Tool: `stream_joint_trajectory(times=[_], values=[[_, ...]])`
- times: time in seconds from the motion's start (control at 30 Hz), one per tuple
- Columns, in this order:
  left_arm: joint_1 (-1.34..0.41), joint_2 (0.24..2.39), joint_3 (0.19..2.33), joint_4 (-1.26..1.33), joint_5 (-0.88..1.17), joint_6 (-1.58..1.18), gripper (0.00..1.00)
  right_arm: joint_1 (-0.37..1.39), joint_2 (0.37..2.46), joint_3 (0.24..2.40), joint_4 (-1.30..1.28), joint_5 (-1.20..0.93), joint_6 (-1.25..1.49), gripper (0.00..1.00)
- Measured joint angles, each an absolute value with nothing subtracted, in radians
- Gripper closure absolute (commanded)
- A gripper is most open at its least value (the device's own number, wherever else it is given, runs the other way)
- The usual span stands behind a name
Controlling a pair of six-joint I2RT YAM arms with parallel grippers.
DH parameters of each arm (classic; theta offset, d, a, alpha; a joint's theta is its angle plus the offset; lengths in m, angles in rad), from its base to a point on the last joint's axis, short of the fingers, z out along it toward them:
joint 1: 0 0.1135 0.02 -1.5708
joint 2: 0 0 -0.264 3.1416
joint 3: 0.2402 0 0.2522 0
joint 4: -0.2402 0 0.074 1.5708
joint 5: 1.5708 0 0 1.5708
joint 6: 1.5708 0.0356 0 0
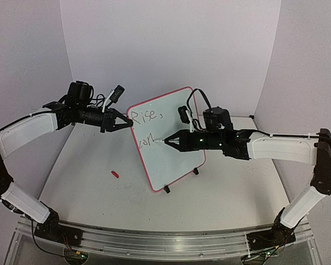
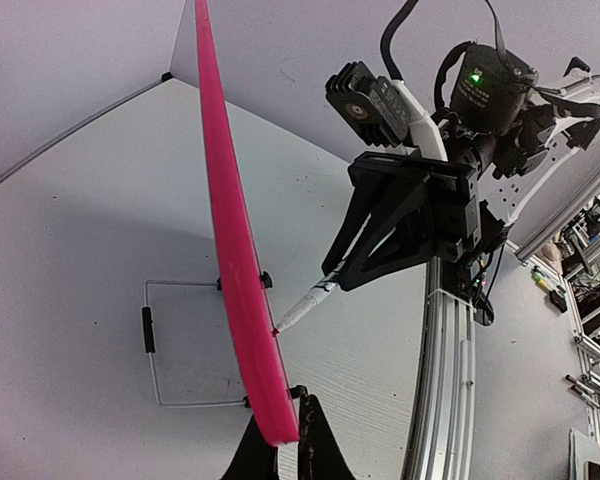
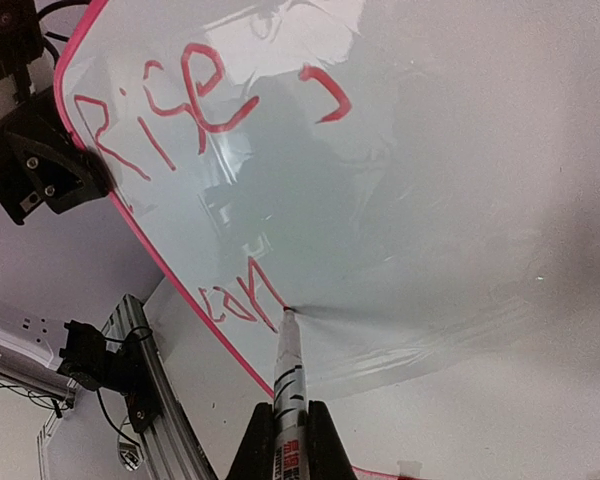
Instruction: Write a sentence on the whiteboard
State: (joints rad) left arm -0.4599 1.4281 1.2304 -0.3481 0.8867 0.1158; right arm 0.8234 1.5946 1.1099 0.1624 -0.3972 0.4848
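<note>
Silver aluminium rail runs in front of the red-rimmed white whiteboard, propped tilted on black feet. Left gripper is clamped on its upper-left rim; right gripper pinches a white marker pen, tip touching the board after "con", under "Rise," of the red handwritten sentence. Small red cap lies left of the board.

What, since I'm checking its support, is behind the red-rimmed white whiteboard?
Behind the red-rimmed whiteboard, the left wrist view shows a thin wire prop frame resting on the white table. From above, the board's face hides it.
</note>
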Motion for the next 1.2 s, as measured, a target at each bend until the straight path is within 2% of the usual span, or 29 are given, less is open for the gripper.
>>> stream_joint_trajectory(times=[0.7,1.2], values=[[-0.463,1.428,1.231,-0.348,0.89,0.123,1.0,0.819,1.499,1.098,0.148,-0.418,0.483,1.0],[-0.463,1.428,1.231,-0.348,0.89,0.124,1.0,0.747,1.49,1.092,0.148,-0.562,0.457,1.0]])
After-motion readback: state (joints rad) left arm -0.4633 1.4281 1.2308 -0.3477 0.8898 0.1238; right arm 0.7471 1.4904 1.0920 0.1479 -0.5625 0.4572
